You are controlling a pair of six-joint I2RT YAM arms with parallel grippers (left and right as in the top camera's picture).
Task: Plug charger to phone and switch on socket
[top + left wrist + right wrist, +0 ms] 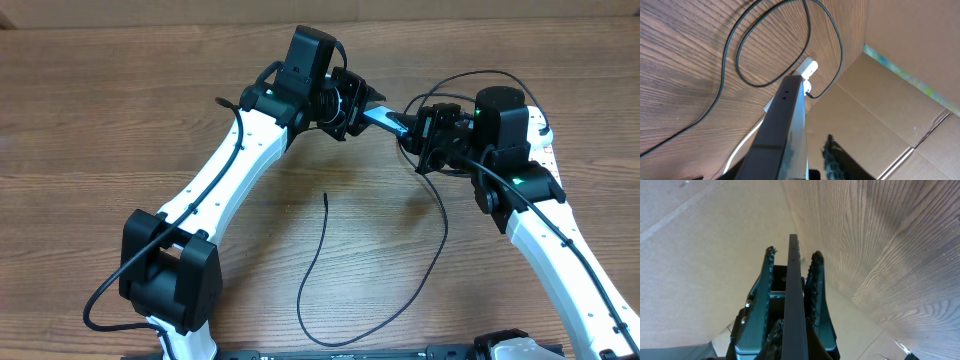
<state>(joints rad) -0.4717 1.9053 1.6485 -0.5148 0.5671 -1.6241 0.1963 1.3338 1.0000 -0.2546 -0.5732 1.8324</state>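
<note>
Two grippers meet at the raised phone: right gripper clamped on it, left gripper half-closed — hold unclear. Risk: opposing pulls twist or drop it, charger unplugged below.

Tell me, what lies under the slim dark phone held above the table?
Under the slim dark phone, the left wrist view shows wooden table, a thin black cable looping, and both ends of a white plastic power strip. The phone covers the middle of the strip.
</note>
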